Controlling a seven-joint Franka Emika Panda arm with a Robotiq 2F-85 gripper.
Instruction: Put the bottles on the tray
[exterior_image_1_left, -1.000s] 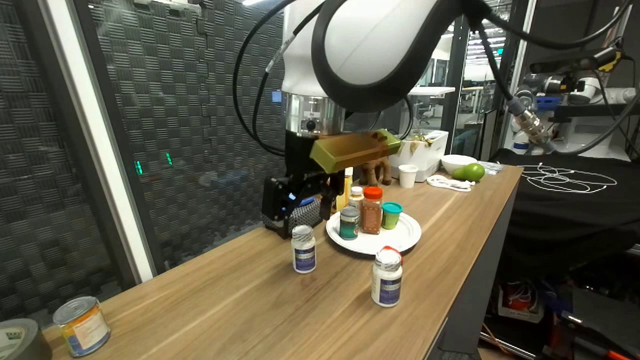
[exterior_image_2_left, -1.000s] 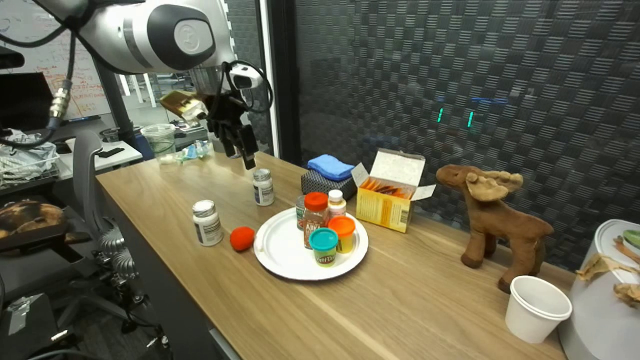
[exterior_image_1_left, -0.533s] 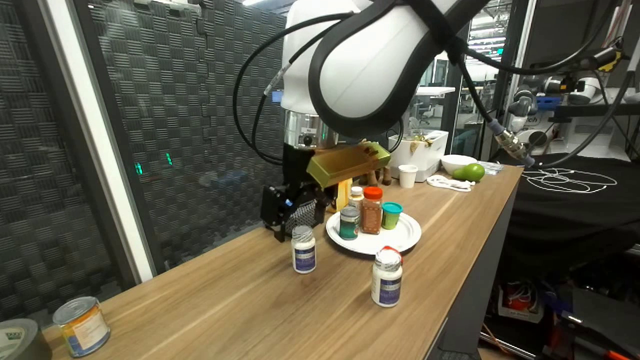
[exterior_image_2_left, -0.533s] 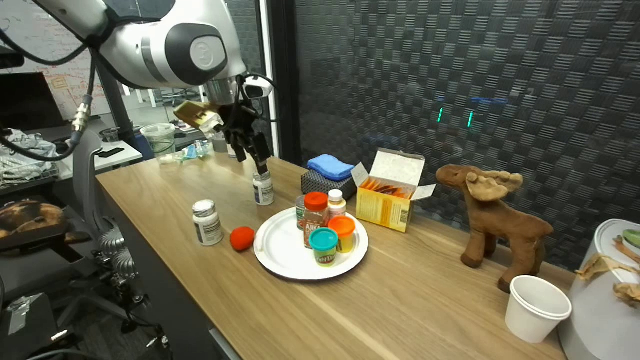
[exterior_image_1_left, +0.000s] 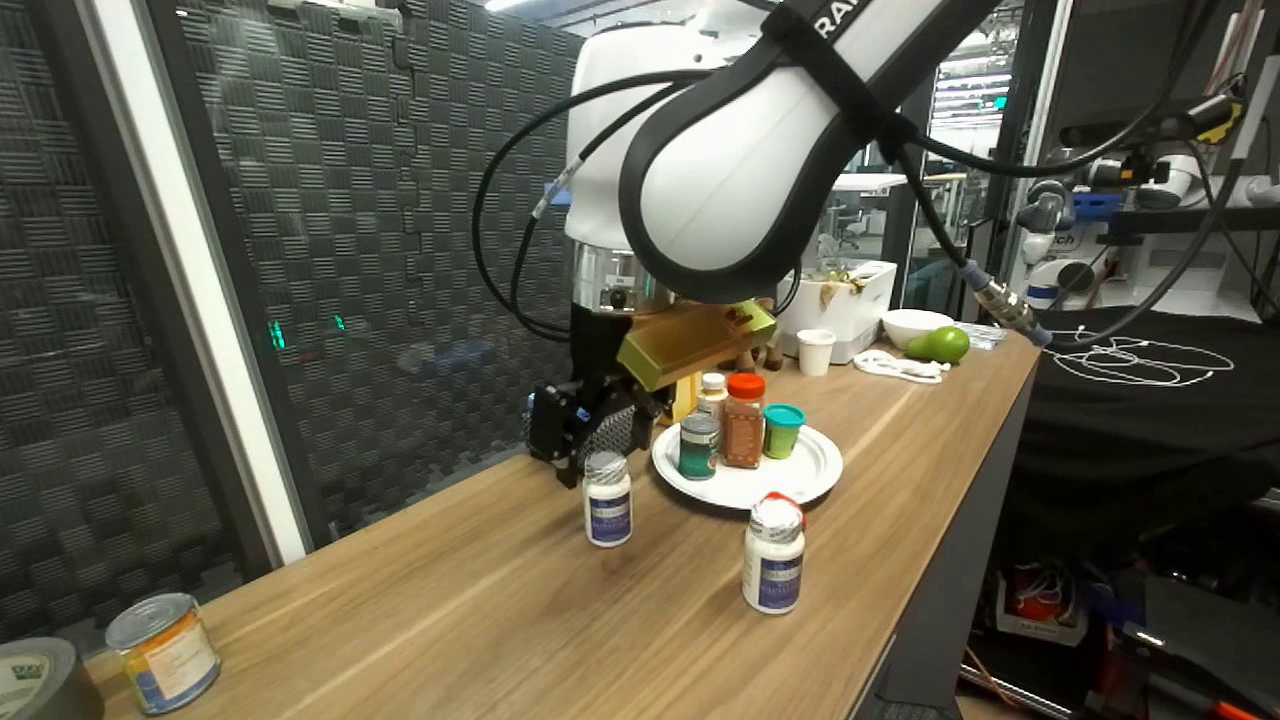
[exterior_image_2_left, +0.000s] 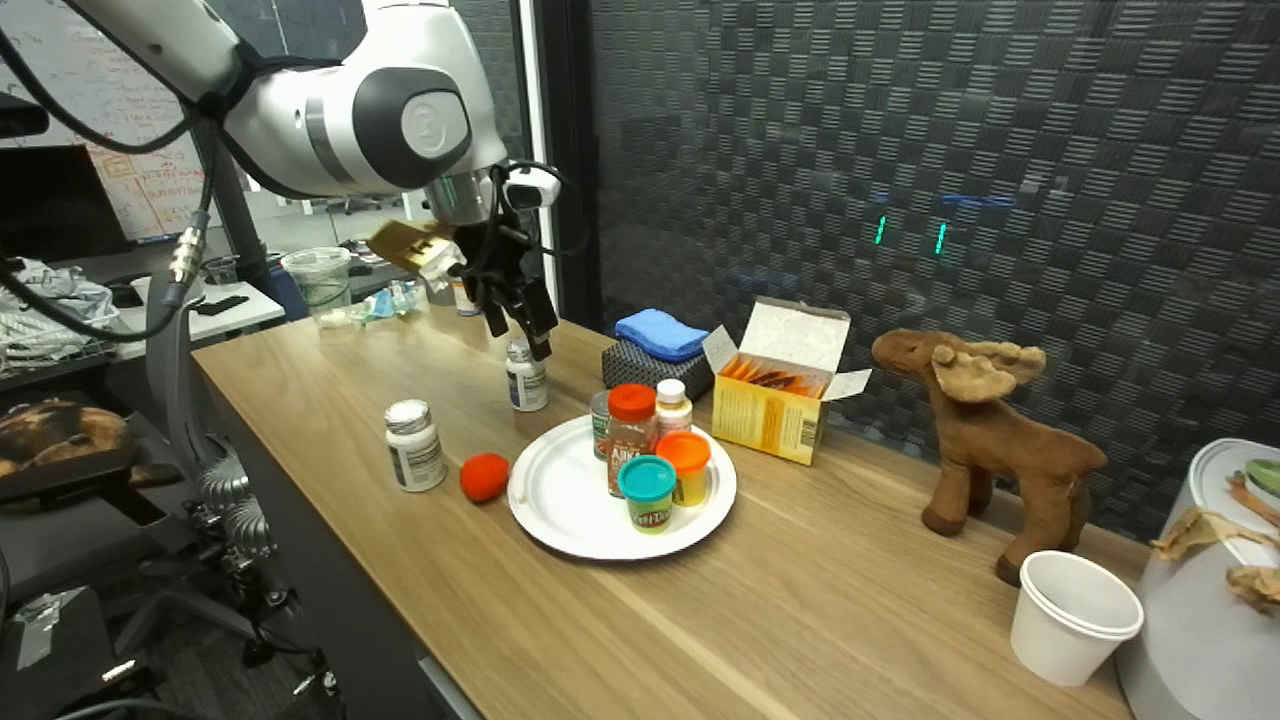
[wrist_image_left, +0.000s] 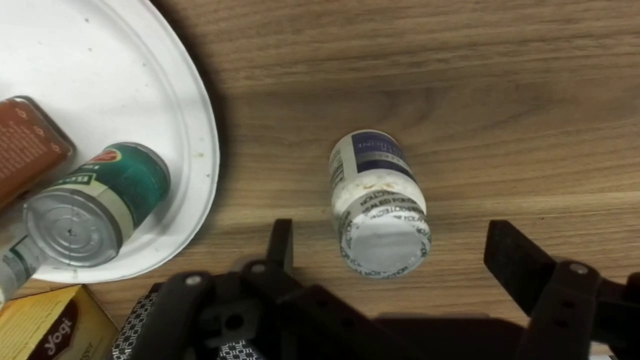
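Note:
A white bottle (exterior_image_1_left: 608, 512) with a blue label and silver-wrapped cap stands upright on the table beside the round white plate-like tray (exterior_image_2_left: 560, 515). The same bottle shows in the wrist view (wrist_image_left: 377, 185). My gripper (wrist_image_left: 391, 232) is open and empty just above it, the cap lying between the fingers in that view and touching neither. In an exterior view my gripper (exterior_image_2_left: 519, 340) partly covers the cap. A second, similar white bottle (exterior_image_2_left: 416, 455) stands nearer the table's edge. The tray holds a red-lidded jar (exterior_image_2_left: 632, 435), a green can (exterior_image_1_left: 698, 458), a white-capped bottle (exterior_image_2_left: 674, 408) and lidded tubs (exterior_image_2_left: 648, 505).
A red ball (exterior_image_2_left: 485, 478) lies between the second bottle and the tray. A patterned box (exterior_image_2_left: 645, 375) with a blue cloth and a yellow tea box (exterior_image_2_left: 770, 415) stand behind the tray. A toy moose (exterior_image_2_left: 1000, 450), white cups (exterior_image_2_left: 1070, 625) and an orange-labelled can (exterior_image_1_left: 165, 655) stand farther off.
My gripper has come down toward the nearer white bottle, moving right and lower in an exterior view. The fingers stay apart. The bottles and tray have not moved.

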